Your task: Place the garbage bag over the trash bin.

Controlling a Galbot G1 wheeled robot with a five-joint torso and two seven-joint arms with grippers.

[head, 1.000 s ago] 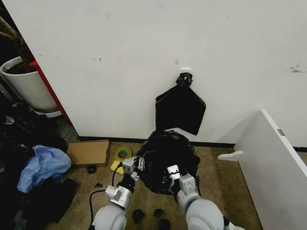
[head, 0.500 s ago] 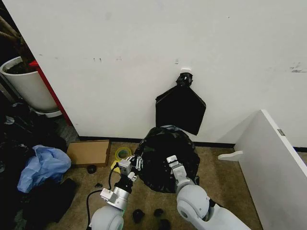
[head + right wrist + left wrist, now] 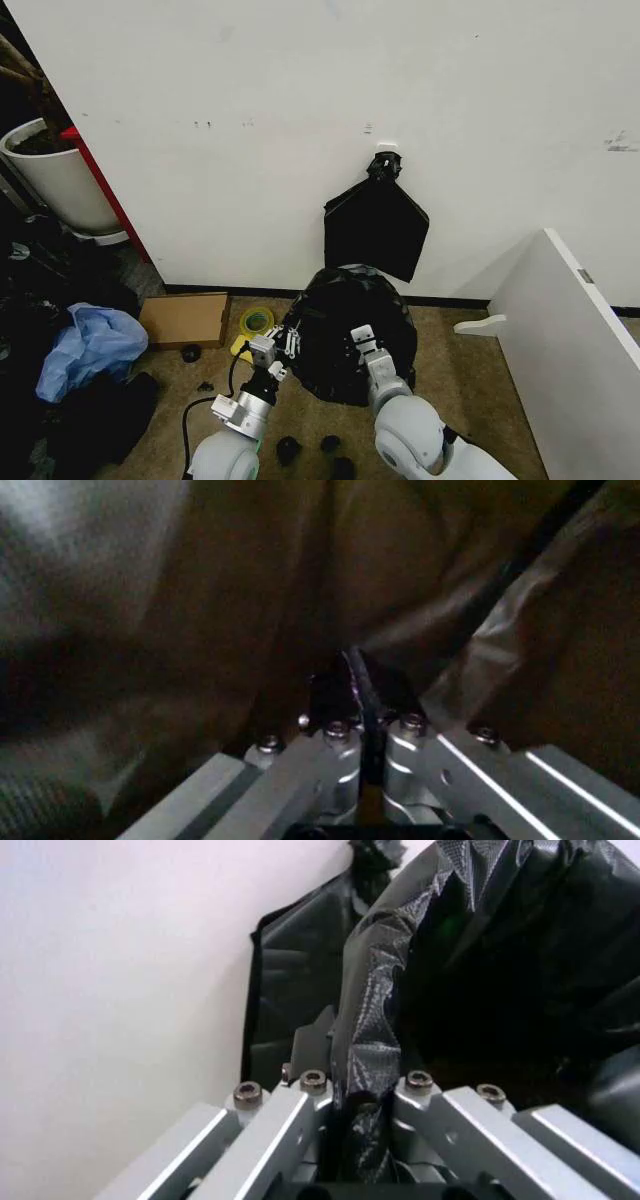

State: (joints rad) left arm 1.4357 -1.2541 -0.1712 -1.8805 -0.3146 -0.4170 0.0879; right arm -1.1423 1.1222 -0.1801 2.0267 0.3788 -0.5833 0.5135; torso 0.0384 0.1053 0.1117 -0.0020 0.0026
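Against white wall, glossy crinkled garbage bag (image 3: pixel 348 330) pinched by left tool (image 3: pixel 282 341) and right tool (image 3: pixel 358 343).

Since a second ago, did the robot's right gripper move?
Yes. The right gripper, shut on the garbage bag, has moved forward toward the wall and slightly to the robot's left.

Both grippers (image 3: pixel 288 343) (image 3: pixel 357 342) apparently pinch the garbage bag (image 3: pixel 345 318).
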